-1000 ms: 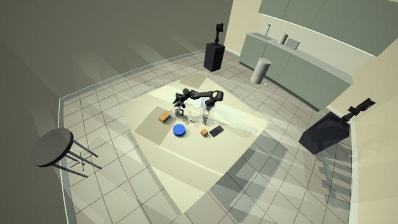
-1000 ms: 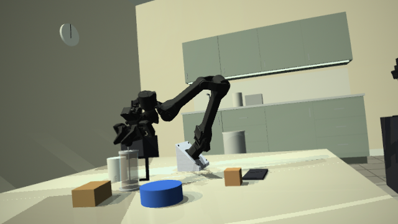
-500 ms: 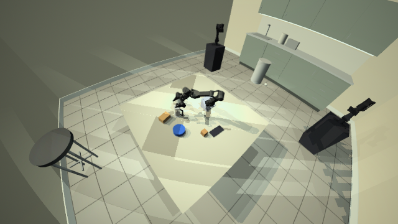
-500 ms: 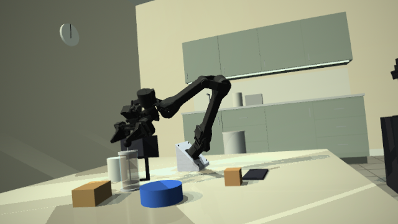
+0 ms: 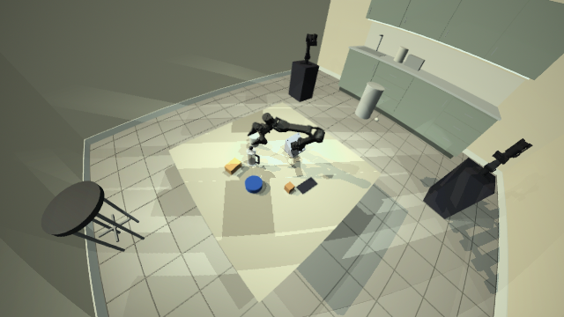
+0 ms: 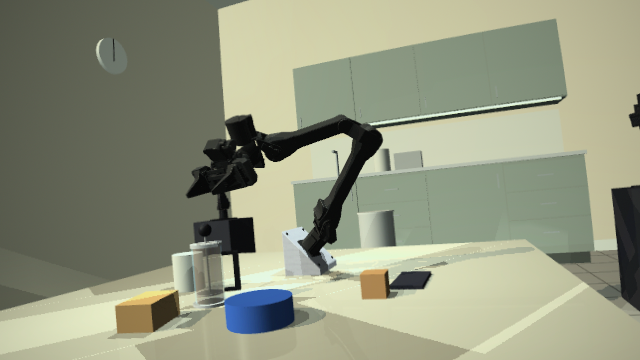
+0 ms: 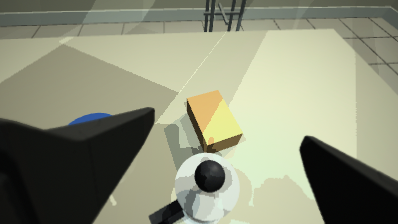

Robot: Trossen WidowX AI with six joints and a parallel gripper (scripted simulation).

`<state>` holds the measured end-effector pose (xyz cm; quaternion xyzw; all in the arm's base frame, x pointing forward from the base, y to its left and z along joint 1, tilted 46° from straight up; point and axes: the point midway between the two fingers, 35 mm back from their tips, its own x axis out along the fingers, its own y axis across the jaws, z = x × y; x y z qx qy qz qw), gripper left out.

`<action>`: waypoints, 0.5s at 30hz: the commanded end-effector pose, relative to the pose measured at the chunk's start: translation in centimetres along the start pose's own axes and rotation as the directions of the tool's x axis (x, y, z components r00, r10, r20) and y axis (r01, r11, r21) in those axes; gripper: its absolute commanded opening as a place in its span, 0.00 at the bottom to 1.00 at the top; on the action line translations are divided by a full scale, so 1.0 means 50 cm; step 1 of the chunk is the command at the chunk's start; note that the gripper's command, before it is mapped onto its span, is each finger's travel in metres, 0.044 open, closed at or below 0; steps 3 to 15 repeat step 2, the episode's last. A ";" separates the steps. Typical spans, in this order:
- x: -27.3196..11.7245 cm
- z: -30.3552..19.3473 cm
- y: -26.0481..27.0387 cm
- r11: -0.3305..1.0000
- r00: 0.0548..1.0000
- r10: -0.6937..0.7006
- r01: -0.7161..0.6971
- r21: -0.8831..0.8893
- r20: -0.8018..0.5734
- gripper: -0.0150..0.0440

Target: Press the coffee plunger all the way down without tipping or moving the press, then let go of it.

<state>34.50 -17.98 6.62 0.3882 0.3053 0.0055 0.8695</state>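
The coffee press (image 5: 252, 158) (image 6: 212, 275) is a clear cylinder with a pale lid and a dark handle. It stands upright on the table. Its black plunger knob (image 6: 205, 230) (image 7: 210, 176) is a short way above the lid, with a short piece of rod showing between. My gripper (image 5: 252, 138) (image 6: 202, 194) (image 7: 226, 128) is wide open and empty, above the knob and apart from it. In the wrist view the knob shows low between the two fingers. The plunger's lower end is not clear.
A white cylinder (image 6: 183, 272) stands close behind the press. An orange block (image 5: 233, 165) (image 6: 134, 318) (image 7: 215, 117) and a blue disc (image 5: 254, 184) (image 6: 259, 312) lie near it. A small orange cube (image 5: 289, 187) (image 6: 374, 284) and a dark flat pad (image 5: 307, 185) (image 6: 411, 280) are farther right.
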 end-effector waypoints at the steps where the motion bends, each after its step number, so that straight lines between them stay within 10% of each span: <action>1: -0.002 0.001 0.001 1.000 1.000 0.003 -0.003 -0.003 0.000 1.00; 15: -0.002 0.001 0.001 1.000 1.000 0.003 -0.003 -0.003 0.000 1.00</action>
